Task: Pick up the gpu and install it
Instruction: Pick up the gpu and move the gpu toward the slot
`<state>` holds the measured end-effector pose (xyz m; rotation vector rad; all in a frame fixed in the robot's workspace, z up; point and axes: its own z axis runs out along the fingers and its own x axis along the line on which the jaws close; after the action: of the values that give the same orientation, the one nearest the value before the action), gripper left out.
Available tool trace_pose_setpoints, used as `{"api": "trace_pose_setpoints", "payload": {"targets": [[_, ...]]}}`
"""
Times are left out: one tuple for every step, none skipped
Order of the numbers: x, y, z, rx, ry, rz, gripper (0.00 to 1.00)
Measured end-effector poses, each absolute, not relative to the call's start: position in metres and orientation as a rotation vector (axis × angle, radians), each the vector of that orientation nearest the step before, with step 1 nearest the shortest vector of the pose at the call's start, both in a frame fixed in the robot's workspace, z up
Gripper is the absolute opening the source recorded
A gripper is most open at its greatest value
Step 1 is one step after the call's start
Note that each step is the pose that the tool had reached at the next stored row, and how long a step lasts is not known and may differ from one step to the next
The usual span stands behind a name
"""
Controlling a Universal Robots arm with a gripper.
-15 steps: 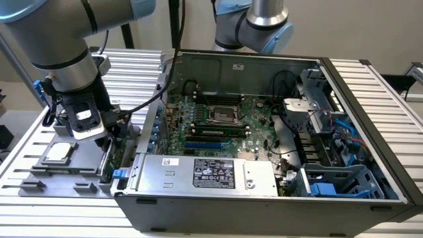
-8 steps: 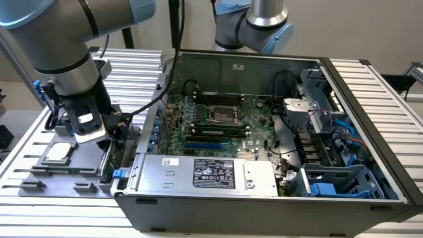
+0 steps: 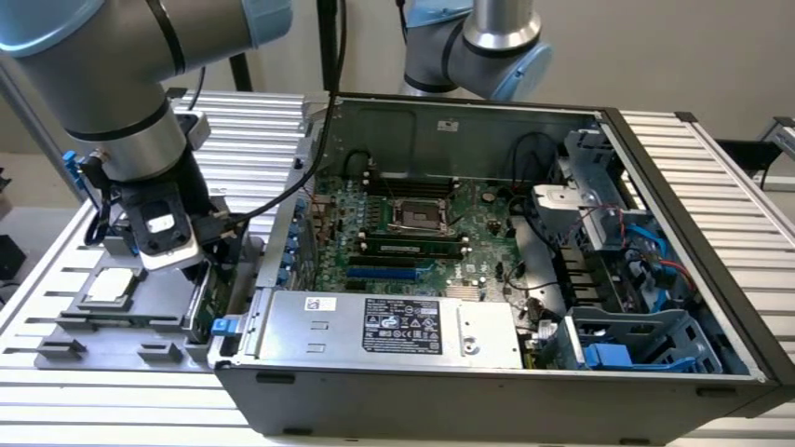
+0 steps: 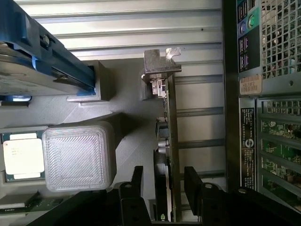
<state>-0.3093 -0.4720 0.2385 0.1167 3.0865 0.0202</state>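
The gpu (image 4: pixel 167 141) shows edge-on as a thin card. It has a green circuit board on the face towards the computer case (image 3: pixel 497 391), a black cooler on the face away from the case, and a silver bracket (image 4: pixel 160 63) capping one end. It stands on its long edge in a grey holder tray (image 3: pixel 74 326) just outside the case, on the exterior view's left. Its long axis runs alongside the case wall, and the bracket end points away from the gripper (image 4: pixel 164 176).

The arm (image 3: pixel 118 112) reaches down outside the case on the exterior view's left, with its wrist turned downward over the tray. The gripper is spread. One of its fingers (image 4: pixel 137 181) sits on each side of the card, with a narrow gap showing between each finger and the card.
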Motion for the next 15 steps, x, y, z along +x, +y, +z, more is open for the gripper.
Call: {"api": "trace_pose_setpoints", "payload": {"targets": [[-0.3093, -0.4721, 0.2382, 0.117, 3.086, 0.020, 0.48], [-0.3093, -0.4721, 0.2379, 0.118, 3.086, 0.020, 0.48], [-0.3094, -0.4721, 0.2376, 0.118, 3.086, 0.019, 0.48], [-0.3094, -0.4721, 0.2373, 0.119, 3.086, 0.019, 0.46], [-0.3095, -0.4721, 0.2371, 0.119, 3.086, 0.019, 0.46], [-0.3095, -0.4721, 0.2369, 0.119, 3.086, 0.019, 0.46], [-0.3095, -0.4721, 0.2369, 0.119, 3.086, 0.019, 0.39], [-0.3095, -0.4721, 0.2368, 0.119, 3.086, 0.019, 0.39], [-0.3095, -0.4721, 0.2367, 0.119, 3.086, 0.019, 0.39], [-0.3095, -0.4721, 0.2367, 0.119, 3.086, 0.019, 0.39], [-0.3095, -0.4721, 0.2367, 0.119, 3.086, 0.019, 0.36], [-0.3094, -0.4721, 0.2367, 0.119, 3.086, 0.019, 0.36], [-0.3095, -0.4721, 0.2367, 0.119, 3.086, 0.019, 0.29], [-0.3095, -0.4721, 0.2367, 0.119, 3.086, 0.019, 0.29], [-0.3095, -0.4721, 0.2366, 0.119, 3.086, 0.019, 0.29]]}}
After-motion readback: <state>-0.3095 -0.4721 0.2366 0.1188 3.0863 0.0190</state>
